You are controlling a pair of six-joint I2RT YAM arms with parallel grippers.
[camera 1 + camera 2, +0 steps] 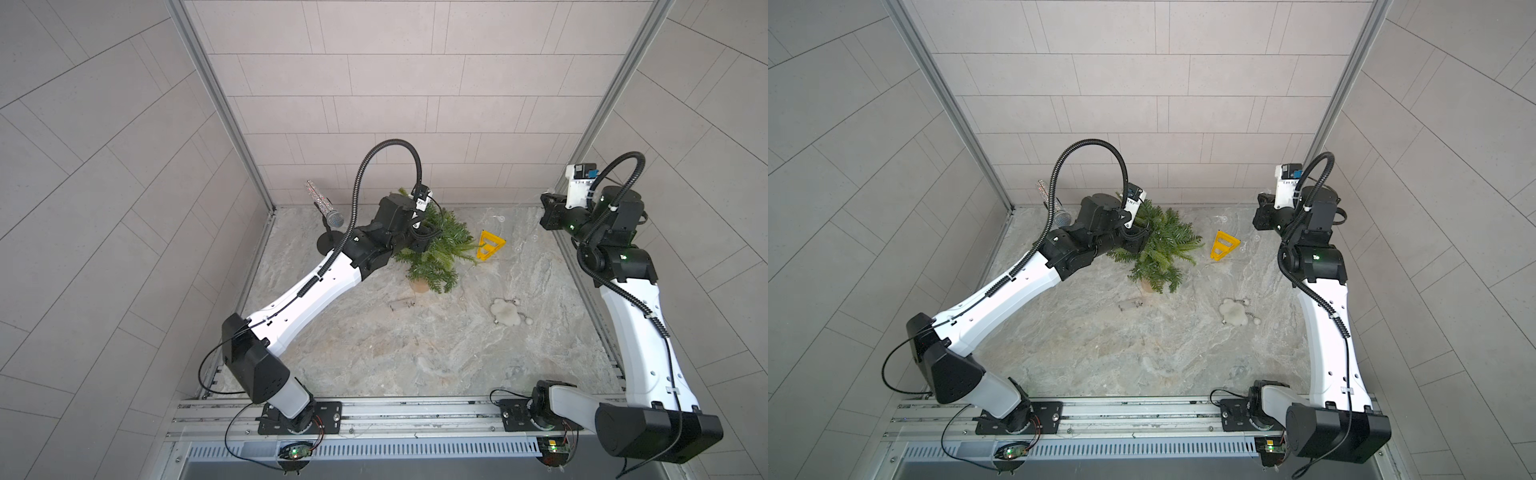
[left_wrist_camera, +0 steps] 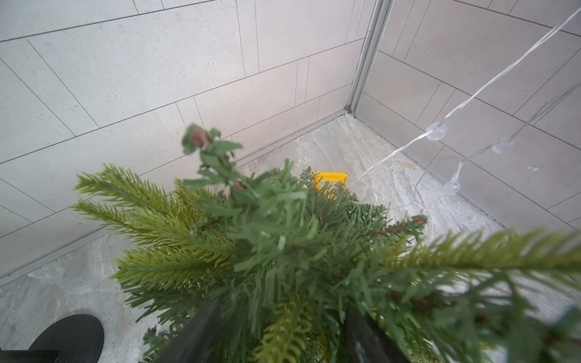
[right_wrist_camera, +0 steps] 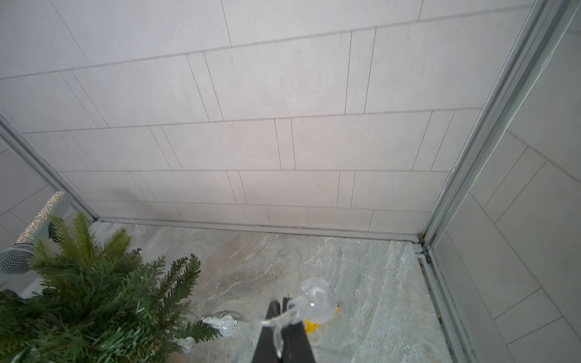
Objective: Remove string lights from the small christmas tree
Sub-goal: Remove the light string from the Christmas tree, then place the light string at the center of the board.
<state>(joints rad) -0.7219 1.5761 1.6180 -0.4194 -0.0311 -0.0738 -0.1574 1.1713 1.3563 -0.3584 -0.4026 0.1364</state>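
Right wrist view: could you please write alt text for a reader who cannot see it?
The right gripper is shut on the wire of the string lights, a clear bulb beside its tips. The wire runs toward the small christmas tree, a glittery microphone behind it; marble table below, tiled walls beyond.

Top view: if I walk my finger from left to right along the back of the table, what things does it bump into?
Sparkly microphone → small christmas tree → yellow triangle.
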